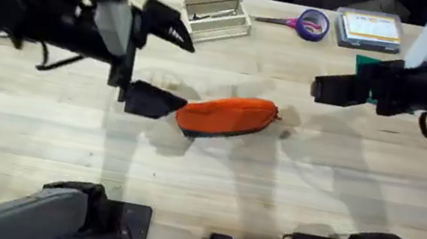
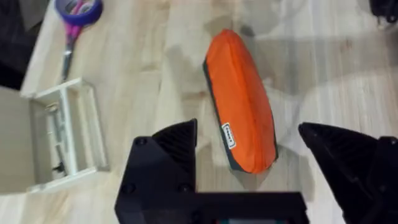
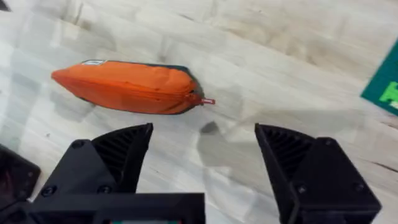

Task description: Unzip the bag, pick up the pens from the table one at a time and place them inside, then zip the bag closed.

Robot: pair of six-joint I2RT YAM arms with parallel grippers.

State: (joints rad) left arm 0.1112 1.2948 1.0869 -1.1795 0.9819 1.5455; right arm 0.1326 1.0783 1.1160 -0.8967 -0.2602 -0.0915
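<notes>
Orange bag [image 1: 227, 115] mid-table [image 1: 202, 187], bare wood around; left gripper [image 1: 156, 65] spread beside it, right gripper [image 3: 202, 165] spread, apart.

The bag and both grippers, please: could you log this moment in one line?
bag: zipped, on table | left gripper: open, above bag end | right gripper: open, apart | pens: unseen

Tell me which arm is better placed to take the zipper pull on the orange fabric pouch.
Right, probably. The orange fabric pouch lies with its zipper pull toward the open right gripper. The left gripper, also open, hangs over the pouch's opposite end.
</notes>
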